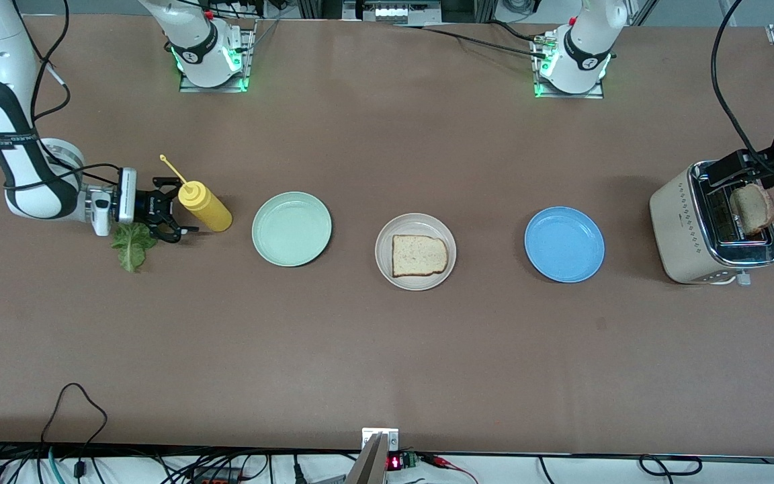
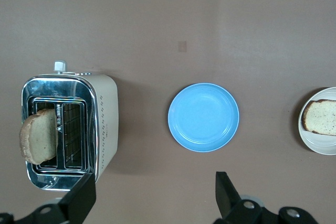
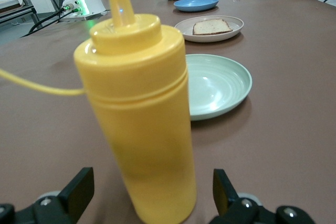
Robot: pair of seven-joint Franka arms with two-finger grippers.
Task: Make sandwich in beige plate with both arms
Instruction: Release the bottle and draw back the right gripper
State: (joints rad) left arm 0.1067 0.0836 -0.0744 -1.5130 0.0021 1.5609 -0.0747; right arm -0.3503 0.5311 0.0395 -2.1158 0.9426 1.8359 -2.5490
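The beige plate (image 1: 416, 272) lies mid-table with one bread slice (image 1: 418, 255) on it; both also show in the left wrist view as plate (image 2: 315, 142) and slice (image 2: 321, 116). A second bread slice (image 1: 753, 208) stands in the toaster (image 1: 686, 235) slot. My left gripper (image 1: 740, 169) hangs open above the toaster, holding nothing (image 2: 152, 198). A lettuce leaf (image 1: 133, 245) lies at the right arm's end. My right gripper (image 1: 170, 210) is open, its jaws on either side of an upright yellow squeeze bottle (image 3: 142, 124) without touching it.
A mint-green plate (image 1: 291, 228) sits between the yellow bottle (image 1: 205, 205) and the beige plate. A blue plate (image 1: 564, 244) lies between the beige plate and the toaster. Both arm bases stand along the table's edge farthest from the front camera.
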